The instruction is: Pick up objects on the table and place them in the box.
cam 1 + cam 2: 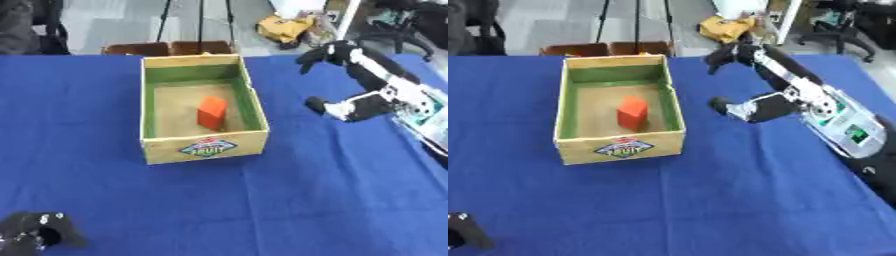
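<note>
Left hand (35,232): low at the near left corner over the blue table (332,200), dark, fingers curled in, holding nothing. Box (204,148): open-topped, tan outside, green-lined, a printed label on its near wall, standing on the table left of centre; one orange block (211,112) stands upright on its floor, toward the right wall. Right hand (750,55): raised over the far right of the table, just beyond the box's far right corner and apart from it, fingers spread and drooping with the thumb held lower, holding nothing.
</note>
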You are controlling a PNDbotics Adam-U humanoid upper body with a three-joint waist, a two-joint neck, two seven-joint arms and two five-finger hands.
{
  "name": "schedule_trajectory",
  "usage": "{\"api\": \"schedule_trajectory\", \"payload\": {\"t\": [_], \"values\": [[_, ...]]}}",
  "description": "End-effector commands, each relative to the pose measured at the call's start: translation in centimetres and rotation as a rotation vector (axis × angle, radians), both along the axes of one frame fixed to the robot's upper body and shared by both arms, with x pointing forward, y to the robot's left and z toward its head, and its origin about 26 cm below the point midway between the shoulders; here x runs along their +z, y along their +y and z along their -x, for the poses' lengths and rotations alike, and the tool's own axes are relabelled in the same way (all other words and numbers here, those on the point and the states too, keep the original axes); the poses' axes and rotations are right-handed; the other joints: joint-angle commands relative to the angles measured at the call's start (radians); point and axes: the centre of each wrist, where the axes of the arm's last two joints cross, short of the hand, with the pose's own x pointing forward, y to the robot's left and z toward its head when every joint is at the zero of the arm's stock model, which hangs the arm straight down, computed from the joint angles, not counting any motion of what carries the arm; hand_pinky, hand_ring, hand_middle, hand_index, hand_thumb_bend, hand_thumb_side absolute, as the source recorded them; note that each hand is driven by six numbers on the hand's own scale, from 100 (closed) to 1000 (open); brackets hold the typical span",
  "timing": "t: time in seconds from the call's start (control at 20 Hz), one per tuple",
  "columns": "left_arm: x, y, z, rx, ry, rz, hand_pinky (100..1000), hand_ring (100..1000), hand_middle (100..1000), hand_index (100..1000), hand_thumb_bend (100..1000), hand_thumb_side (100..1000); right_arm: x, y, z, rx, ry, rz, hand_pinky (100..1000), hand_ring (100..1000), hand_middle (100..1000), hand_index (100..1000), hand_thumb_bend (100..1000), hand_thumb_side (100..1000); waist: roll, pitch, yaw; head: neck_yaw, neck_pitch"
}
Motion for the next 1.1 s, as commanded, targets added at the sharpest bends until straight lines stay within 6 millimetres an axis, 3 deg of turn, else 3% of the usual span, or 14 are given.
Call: {"api": "schedule_trajectory", "payload": {"t": [0.05,0.65,1.1], "values": [[0.7,0.8,0.0,0.027,-0.024,-0.016,653,579,475,620,295,1000,1.8,-0.7,0.9,-0.019,-0.046,0.028,815,801,607,805,409,377,0.003,-0.020,-0.006,0.010,-0.005],[0.6,1.6,0.1,0.082,-0.030,-0.019,652,581,482,624,282,1000,-0.2,-1.9,2.0,-0.079,-0.023,0.023,816,801,605,806,398,389,0.004,-0.019,-0.028,0.023,-0.011],[0.8,2.0,-0.4,0.149,-0.028,-0.015,650,584,495,631,280,1000,-0.7,-1.3,2.1,-0.057,-0.015,0.002,816,801,603,805,384,389,0.001,-0.022,-0.052,0.042,-0.022]]}}
